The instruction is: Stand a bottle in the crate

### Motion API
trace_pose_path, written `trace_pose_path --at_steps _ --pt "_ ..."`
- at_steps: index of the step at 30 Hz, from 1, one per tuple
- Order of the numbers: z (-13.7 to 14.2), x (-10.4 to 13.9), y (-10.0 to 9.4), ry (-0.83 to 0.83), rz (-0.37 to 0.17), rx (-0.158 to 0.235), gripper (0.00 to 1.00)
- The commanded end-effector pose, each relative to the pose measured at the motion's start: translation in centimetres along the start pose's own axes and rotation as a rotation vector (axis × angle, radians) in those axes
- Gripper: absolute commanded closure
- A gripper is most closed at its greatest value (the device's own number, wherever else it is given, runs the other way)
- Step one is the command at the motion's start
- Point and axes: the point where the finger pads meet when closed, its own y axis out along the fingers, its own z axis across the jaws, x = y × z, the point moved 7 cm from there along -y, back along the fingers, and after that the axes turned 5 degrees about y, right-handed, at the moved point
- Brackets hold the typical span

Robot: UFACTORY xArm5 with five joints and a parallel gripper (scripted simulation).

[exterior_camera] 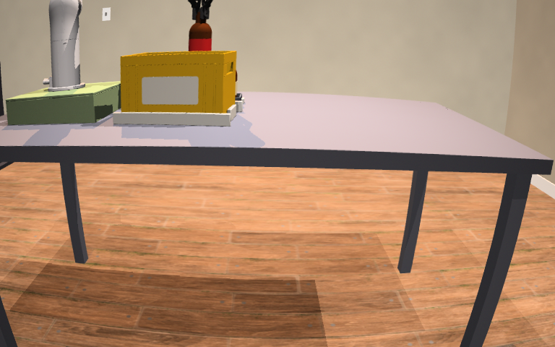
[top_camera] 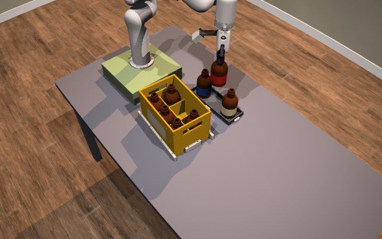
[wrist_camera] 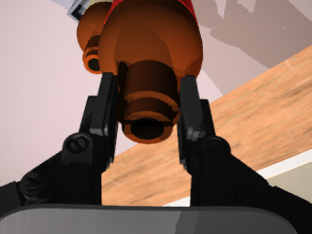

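Note:
My gripper (top_camera: 221, 58) (exterior_camera: 200, 11) (wrist_camera: 148, 93) is shut on the neck of the red-label brown bottle (top_camera: 219, 73) (exterior_camera: 199, 38) (wrist_camera: 152, 22). It holds the bottle upright over the middle of the dark tray (top_camera: 235, 118), higher than the other bottles. A blue-label bottle (top_camera: 204, 84) and a cream-label bottle (top_camera: 229, 103) (wrist_camera: 92, 35) stand upright on the tray. The yellow crate (top_camera: 194, 132) (exterior_camera: 180, 65) stands left of the tray and holds several brown bottles. Its middle cell (top_camera: 183, 109) on the tray side is empty.
The arm's green base block (top_camera: 135, 75) (exterior_camera: 53, 106) sits just behind the crate. White stop rails (top_camera: 157, 135) (exterior_camera: 171, 118) hem the crate's foot. The table's far edge runs close behind the tray.

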Motion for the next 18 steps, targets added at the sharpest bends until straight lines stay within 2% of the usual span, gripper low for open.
trace_pose_path --at_steps 1,18 --pt "0.0 0.1 -0.7 0.0 -0.004 -0.002 1.0" --pt "0.0 0.1 -2.0 0.0 -0.004 -0.002 1.0"
